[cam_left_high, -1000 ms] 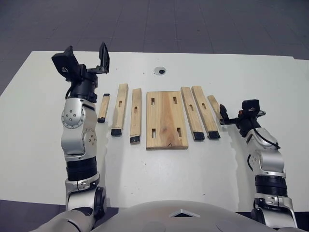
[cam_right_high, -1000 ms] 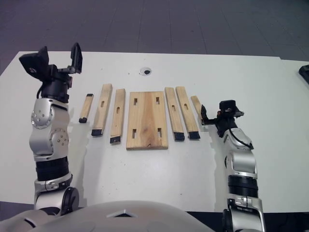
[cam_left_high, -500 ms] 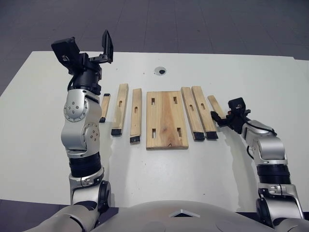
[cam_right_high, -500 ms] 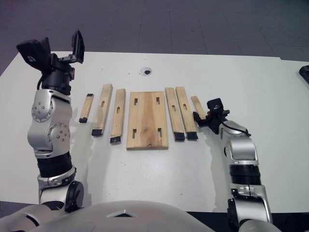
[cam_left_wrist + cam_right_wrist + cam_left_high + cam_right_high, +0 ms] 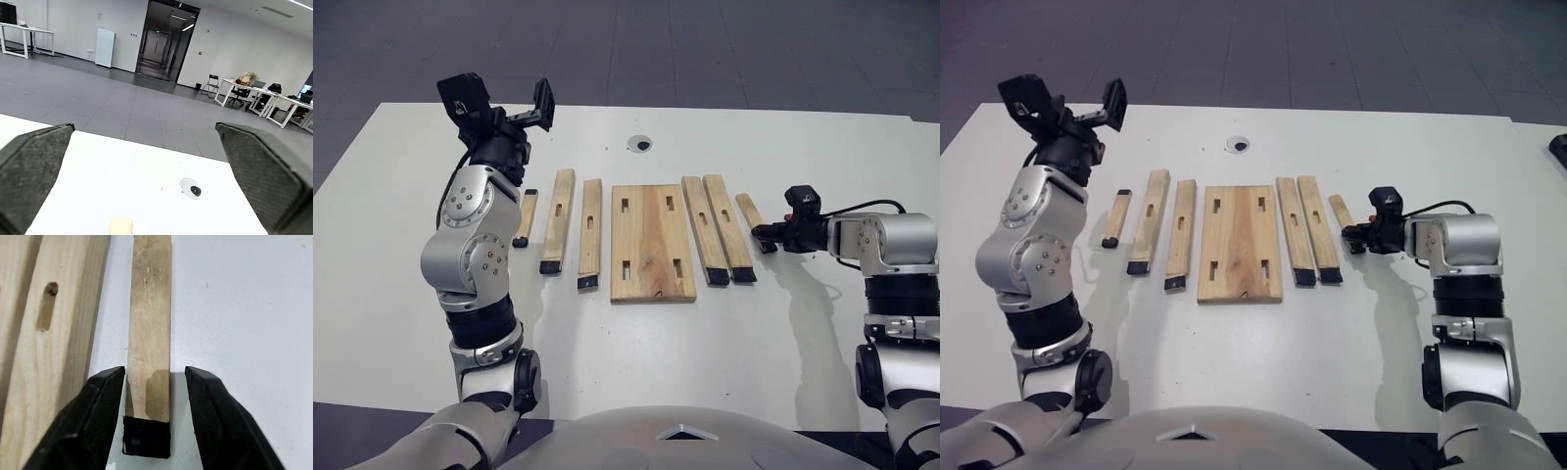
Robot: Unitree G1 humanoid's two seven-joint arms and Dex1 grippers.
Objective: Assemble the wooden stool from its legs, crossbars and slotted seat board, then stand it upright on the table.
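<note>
The slotted seat board [image 5: 651, 240] lies flat at mid-table. Two long legs [image 5: 558, 233] [image 5: 589, 233] lie on its left and two more [image 5: 702, 230] [image 5: 728, 227] on its right. A short crossbar [image 5: 524, 217] lies at the far left of the row. Another short crossbar [image 5: 749, 211] lies at the far right. My right gripper [image 5: 766, 235] is low at that crossbar's black-capped near end, closing. In the right wrist view the crossbar [image 5: 149, 333] runs between the fingers [image 5: 100, 416] without touching them. My left gripper [image 5: 509, 103] is raised above the left pieces, open and holding nothing.
A round cable hole [image 5: 639, 144] sits in the white table [image 5: 636, 343] behind the seat board. Bare tabletop stretches in front of the pieces and to the right of my right arm. Beyond the table's far edge is grey floor.
My right arm has swung its elbow outward, and its gripper has lowered around the right crossbar's near end. My left gripper has tilted and shifted slightly right, still raised.
</note>
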